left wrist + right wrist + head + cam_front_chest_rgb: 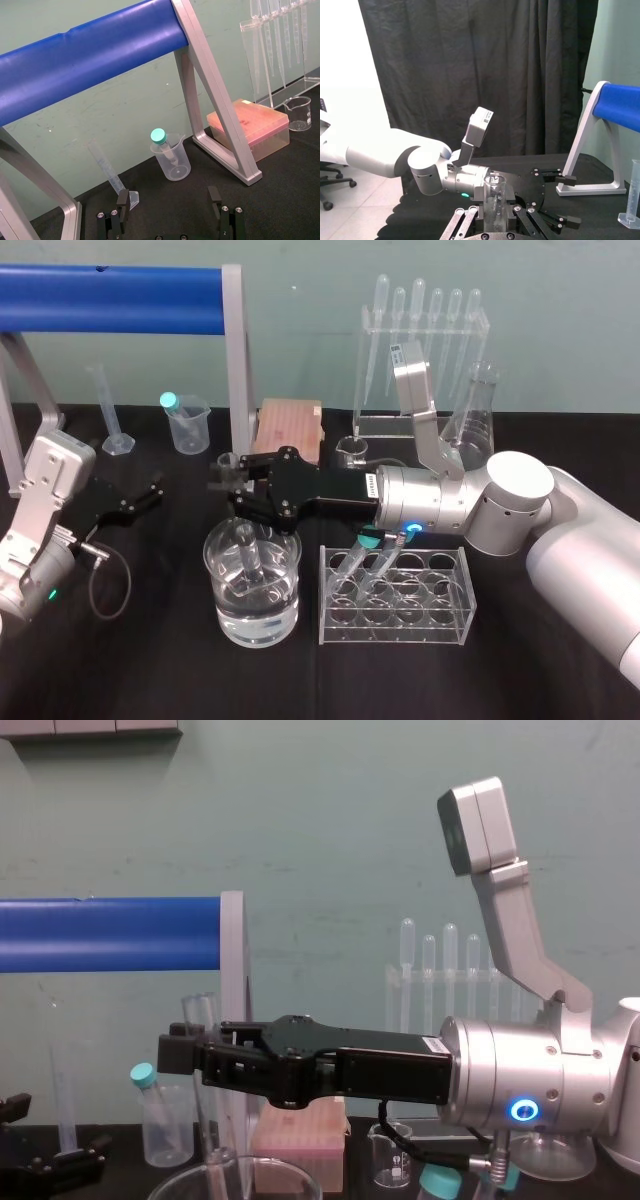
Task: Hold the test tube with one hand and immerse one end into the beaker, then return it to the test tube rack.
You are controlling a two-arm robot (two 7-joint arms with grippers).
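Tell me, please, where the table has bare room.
Bare: the front strip before the beaker and rack, and between beaker and parked left gripper. Crowded: the back, by the pipette stand, and where the right gripper holds the test tube.

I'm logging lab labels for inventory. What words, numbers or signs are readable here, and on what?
None can be read as text.
White sticker on the forearm behind the right gripper, which grips the test tube: print too small to read.
Small graduated beaker: any scale marks too faint to read.
Graduated cylinder: marks blurred.
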